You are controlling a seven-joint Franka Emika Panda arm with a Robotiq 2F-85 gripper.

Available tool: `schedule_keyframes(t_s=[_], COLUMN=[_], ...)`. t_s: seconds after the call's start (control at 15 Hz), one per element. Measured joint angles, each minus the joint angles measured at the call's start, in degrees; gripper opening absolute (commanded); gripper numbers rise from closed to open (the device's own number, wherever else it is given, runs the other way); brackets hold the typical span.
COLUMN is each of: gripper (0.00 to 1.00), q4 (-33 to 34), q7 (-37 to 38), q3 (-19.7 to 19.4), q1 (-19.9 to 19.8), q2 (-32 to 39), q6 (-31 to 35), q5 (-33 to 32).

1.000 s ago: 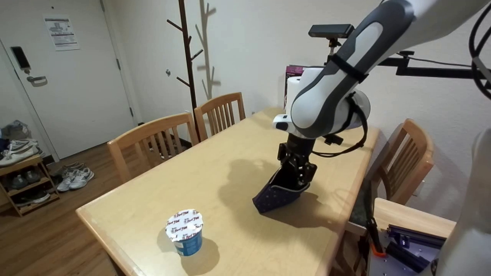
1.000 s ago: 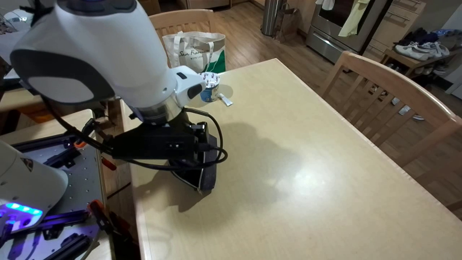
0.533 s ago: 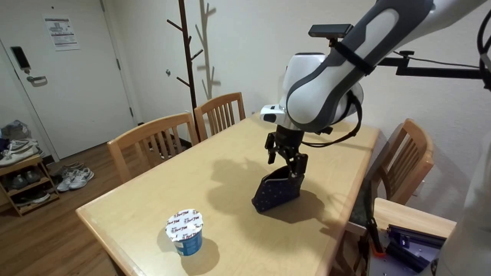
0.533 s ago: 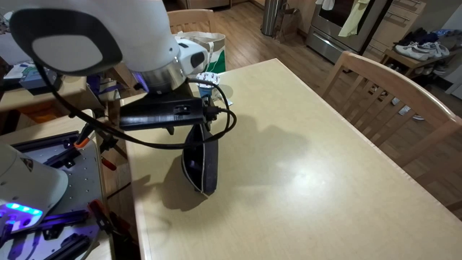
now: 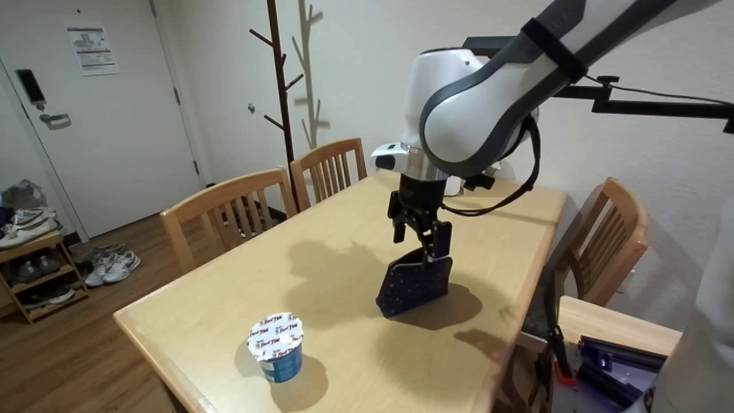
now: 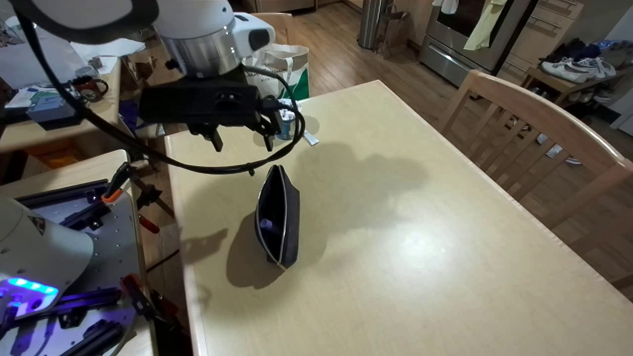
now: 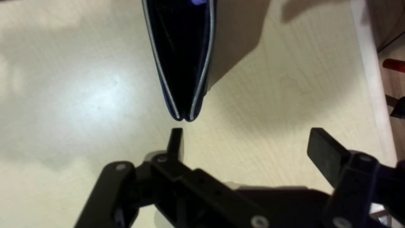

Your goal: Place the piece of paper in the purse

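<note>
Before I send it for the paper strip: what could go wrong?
The paper strip lies right beside the cup, so the open pincer might knock the cup. The purse stands unheld, mouth open; a low pass could tip it. The cable hangs in a loop by the pincer and may snag.

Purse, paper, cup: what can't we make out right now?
Purse, wrist view: top edge cuts off one end; the inside is mostly too dark.
Purplish thing inside it, in an exterior view: only a bit shows in the dark; can't identify.
Piece of paper: print, if any, too small to read; in an exterior view, probably hidden behind the cup.
Gripper and cable partly cover the cup in an exterior view.
</note>
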Motion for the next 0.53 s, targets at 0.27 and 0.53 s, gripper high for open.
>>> schedule_keyframes(t_s=[0.27,0.53], gripper=[1.00,1.00], q4=[0.79,0.90], q7=[2.82,2.83], q3=[2.00,2.09], q1=[2.22,2.80], q2=[0.20,0.47], q6=[-1.89,-1.89], q5=[0.52,0.57])
